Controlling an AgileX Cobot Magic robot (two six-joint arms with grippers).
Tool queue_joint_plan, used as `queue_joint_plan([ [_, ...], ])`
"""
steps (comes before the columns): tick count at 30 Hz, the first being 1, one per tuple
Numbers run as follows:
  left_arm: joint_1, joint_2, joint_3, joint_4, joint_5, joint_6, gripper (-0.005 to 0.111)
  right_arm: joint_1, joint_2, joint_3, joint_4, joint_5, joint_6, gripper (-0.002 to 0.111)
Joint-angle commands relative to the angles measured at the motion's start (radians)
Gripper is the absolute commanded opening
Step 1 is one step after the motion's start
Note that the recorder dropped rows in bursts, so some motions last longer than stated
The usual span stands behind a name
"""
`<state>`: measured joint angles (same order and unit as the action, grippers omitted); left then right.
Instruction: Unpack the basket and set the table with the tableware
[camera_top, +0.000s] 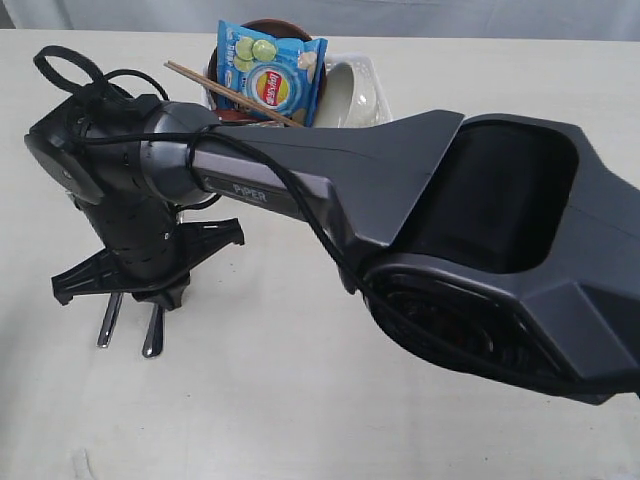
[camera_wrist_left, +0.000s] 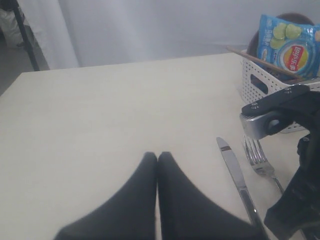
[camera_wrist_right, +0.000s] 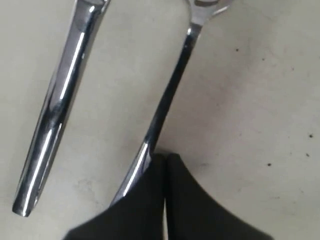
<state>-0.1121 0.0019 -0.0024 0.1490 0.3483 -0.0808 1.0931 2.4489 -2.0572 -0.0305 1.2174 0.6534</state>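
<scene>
The right arm (camera_top: 450, 200) fills the exterior view nearest the lens, a broad dark casing that reaches across in front of the basket (camera_wrist_left: 255, 82) and bends down toward the table (camera_top: 300, 420). The pale cream table carries everything; the white lattice basket stands on it at its far side. In the basket a blue chip bag (camera_top: 270, 75) stands upright, with a round brown plate (camera_top: 275, 27) on edge behind it and a pale bowl (camera_top: 345, 95) tipped on its side beside it. Two wooden chopsticks (camera_top: 215, 88) lean out over the basket's rim, crossing the front of the bag. Outside the basket, near its lattice wall, a steel knife (camera_wrist_left: 235, 172) and a steel fork (camera_wrist_left: 257, 157) lie side by side on the table, apart from each other, the fork between the knife and the basket. The right gripper (camera_wrist_right: 166, 157) points down over their handle ends, its two fingers pressed together with nothing between them, one finger covering the end of the fork's handle. The left gripper (camera_wrist_left: 157, 157) is raised well above bare table, farther from the basket than the knife, its fingers also closed against each other and empty.
</scene>
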Motion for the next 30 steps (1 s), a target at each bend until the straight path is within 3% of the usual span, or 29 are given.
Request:
queue_joint_plan([
  [1, -0.006, -0.002, 0.002, -0.001, -0.001, -0.002, 0.0, -0.003, -0.002, -0.001, 0.007, 0.004, -0.014, 0.0],
  [12, -0.006, -0.002, 0.002, -0.001, -0.001, -0.002, 0.0, -0.003, -0.011, -0.001, -0.018, 0.004, -0.025, 0.0],
  [22, -0.006, -0.002, 0.002, -0.001, -0.001, -0.002, 0.0, -0.003, -0.186, -0.001, -0.106, 0.004, -0.122, 0.0],
  [30, -0.006, -0.002, 0.002, -0.001, -0.001, -0.002, 0.0, -0.028, -0.336, -0.001, -0.302, 0.004, -0.177, 0.0],
])
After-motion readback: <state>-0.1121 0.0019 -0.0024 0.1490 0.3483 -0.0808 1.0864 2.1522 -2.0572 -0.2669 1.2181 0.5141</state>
